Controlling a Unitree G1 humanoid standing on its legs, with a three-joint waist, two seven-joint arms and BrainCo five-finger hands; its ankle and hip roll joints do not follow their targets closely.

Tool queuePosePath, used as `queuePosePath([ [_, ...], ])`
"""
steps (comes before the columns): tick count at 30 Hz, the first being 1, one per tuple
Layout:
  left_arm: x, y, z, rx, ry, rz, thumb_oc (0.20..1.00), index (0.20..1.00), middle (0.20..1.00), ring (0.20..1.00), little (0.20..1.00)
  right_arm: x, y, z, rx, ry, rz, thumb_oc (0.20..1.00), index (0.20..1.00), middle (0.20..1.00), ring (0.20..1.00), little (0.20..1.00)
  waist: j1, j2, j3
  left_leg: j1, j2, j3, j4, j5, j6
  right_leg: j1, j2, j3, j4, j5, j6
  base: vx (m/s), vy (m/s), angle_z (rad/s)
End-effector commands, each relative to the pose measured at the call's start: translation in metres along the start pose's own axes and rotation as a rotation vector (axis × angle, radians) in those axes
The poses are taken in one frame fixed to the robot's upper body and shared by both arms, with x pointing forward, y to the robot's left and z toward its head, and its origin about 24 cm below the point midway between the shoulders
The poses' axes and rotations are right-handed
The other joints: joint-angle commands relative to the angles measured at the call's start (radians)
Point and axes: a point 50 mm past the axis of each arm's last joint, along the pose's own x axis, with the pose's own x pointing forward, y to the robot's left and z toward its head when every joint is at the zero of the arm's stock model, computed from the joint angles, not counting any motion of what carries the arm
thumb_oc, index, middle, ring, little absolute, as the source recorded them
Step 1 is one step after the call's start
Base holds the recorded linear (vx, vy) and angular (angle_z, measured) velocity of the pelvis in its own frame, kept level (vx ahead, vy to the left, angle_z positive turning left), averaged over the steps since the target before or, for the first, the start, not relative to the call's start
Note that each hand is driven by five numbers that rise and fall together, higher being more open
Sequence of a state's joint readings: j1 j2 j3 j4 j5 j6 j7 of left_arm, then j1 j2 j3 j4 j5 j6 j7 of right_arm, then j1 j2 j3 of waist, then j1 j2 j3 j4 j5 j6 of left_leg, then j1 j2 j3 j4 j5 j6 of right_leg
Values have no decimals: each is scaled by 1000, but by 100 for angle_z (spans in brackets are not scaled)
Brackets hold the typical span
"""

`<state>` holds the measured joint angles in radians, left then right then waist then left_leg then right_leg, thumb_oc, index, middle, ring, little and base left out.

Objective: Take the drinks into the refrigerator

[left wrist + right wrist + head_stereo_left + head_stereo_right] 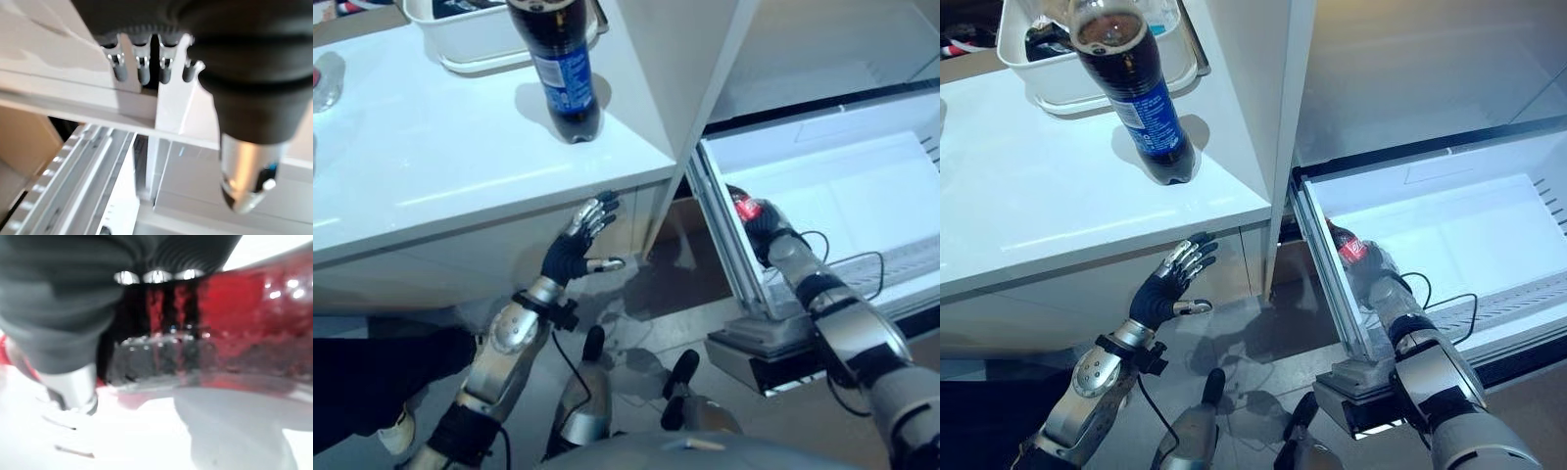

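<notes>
A dark cola bottle with a blue label (pixel 560 69) stands upright on the white counter (pixel 431 157), near its right edge. My right hand (pixel 766 235) is shut on a second cola bottle with a red label (pixel 745 208), holding it inside the left end of the pulled-out white refrigerator drawer (pixel 862 196). In the right wrist view the fingers wrap the red-labelled bottle (pixel 244 318) close up. My left hand (pixel 579 243) hangs open below the counter's front edge, fingers straight and pointing forward, touching nothing.
A white tub (pixel 480 39) sits at the back of the counter behind the blue-label bottle. A clear plastic item (pixel 325 78) lies at the counter's far left. The refrigerator's white side wall (pixel 675 69) stands between counter and drawer. The drawer's metal rail (pixel 724 245) runs along its left side.
</notes>
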<state>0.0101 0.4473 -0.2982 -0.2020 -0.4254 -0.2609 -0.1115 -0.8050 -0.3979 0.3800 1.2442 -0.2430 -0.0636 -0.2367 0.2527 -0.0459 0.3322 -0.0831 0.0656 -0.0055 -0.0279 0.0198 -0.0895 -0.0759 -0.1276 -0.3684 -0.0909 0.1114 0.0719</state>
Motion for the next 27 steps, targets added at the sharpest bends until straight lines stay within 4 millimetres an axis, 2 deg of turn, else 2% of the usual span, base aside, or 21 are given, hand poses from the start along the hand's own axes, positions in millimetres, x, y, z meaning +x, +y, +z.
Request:
queuePosePath([
  [1,7,-17,38,2,-212,-38,1000,1000,1000,1000,1000,-18,76,41,-231,-152,286,1000,1000,1000,1000,1000,26,42,37,-34,-92,-2,-49,14,94,-39,-6,12,91,-16,31,0,0,0],
  [3,7,-13,38,18,-216,-8,1000,1000,1000,1000,1000,-24,88,51,-247,-210,316,1000,1000,1000,1000,1000,21,42,39,-32,-92,2,-50,9,94,-38,-10,12,88,-16,32,0,0,0],
  [7,7,-10,38,37,-216,11,1000,1000,1000,1000,1000,-21,77,57,-196,-248,272,1000,1000,1000,1000,1000,10,38,38,-25,-93,8,-52,5,94,-36,-10,19,84,-15,33,-1,4,-1],
  [8,7,-9,38,45,-217,16,1000,1000,1000,1000,1000,-18,69,59,-152,-254,244,1000,1000,1000,1000,1000,6,36,38,-23,-93,10,-53,4,94,-35,-10,21,83,-16,33,0,0,0],
  [9,6,-6,38,56,-217,28,1000,1000,1000,1000,1000,-14,48,59,-17,-265,170,1000,1000,1000,1000,1000,-4,31,38,-10,-89,15,-52,-7,94,-27,-7,29,83,-19,34,0,0,0],
  [10,6,-7,38,56,-218,27,1000,1000,1000,1000,1000,-14,48,59,-16,-264,169,1000,1000,1000,1000,1000,-5,31,37,-13,-91,15,-54,-1,95,-30,-9,28,82,-15,34,0,0,0],
  [11,7,-6,38,57,-218,29,1000,1000,1000,1000,1000,-13,41,58,62,-260,130,1000,1000,1000,1000,1000,-8,30,36,-9,-91,17,-54,-2,95,-28,-9,30,82,-15,34,0,0,0],
  [13,6,-3,38,81,-215,33,1000,1000,1000,1000,1000,-12,14,50,283,-259,15,1000,1000,1000,1000,1000,-23,23,31,2,-89,22,-55,-6,95,-23,-8,35,83,-16,35,1,3,-2],
  [14,5,-2,37,88,-206,33,1000,1000,1000,1000,1000,-14,6,48,333,-274,-7,1000,1000,1000,1000,1000,-29,20,28,5,-89,24,-56,-7,95,-23,-8,38,83,-16,35,0,0,0],
  [15,1,3,34,104,-183,41,1000,1000,1000,1000,1000,-22,-19,44,464,-336,-118,1000,1000,1000,1000,1000,-46,14,25,21,-84,30,-54,-19,95,-15,-5,47,87,-22,35,0,0,0],
  [16,1,3,34,104,-183,40,1000,1000,1000,1000,1000,-23,-19,43,464,-334,-119,1000,1000,1000,1000,1000,-46,13,23,17,-86,30,-56,-13,96,-18,-7,46,86,-18,35,0,0,0],
  [17,0,4,32,115,-165,34,1000,1000,1000,1000,1000,-28,-32,40,503,-369,-169,1000,1000,1000,1000,1000,-54,9,21,23,-85,34,-56,-17,97,-15,-7,49,89,-20,35,27,-21,-5],
  [18,-3,7,27,129,-131,24,1000,1000,1000,1000,1000,-39,-54,25,600,-391,-274,1000,1000,1000,1000,1000,-70,3,12,39,-83,38,-53,-31,99,-5,-3,56,93,-29,35,25,-21,-9],
  [19,-3,7,27,128,-131,22,1000,1000,1000,1000,1000,-40,-54,24,600,-389,-275,1000,1000,1000,1000,1000,-69,2,11,36,-85,38,-55,-25,100,-7,-5,55,91,-24,35,36,-25,-12],
  [21,-5,11,21,139,-98,29,1000,1000,1000,1000,1000,-56,-74,13,655,-440,-359,1000,1000,1000,1000,1000,-87,-6,-1,47,-85,44,-55,-29,101,-1,-3,59,91,-27,34,26,-25,-14],
  [27,-12,18,12,157,-39,28,1000,1000,1000,1000,1000,-92,-106,-7,703,-526,-512,1000,1000,1000,1000,1000,-127,-18,-43,84,-80,62,-58,-43,102,23,8,81,87,-37,31,37,-35,-9],
])
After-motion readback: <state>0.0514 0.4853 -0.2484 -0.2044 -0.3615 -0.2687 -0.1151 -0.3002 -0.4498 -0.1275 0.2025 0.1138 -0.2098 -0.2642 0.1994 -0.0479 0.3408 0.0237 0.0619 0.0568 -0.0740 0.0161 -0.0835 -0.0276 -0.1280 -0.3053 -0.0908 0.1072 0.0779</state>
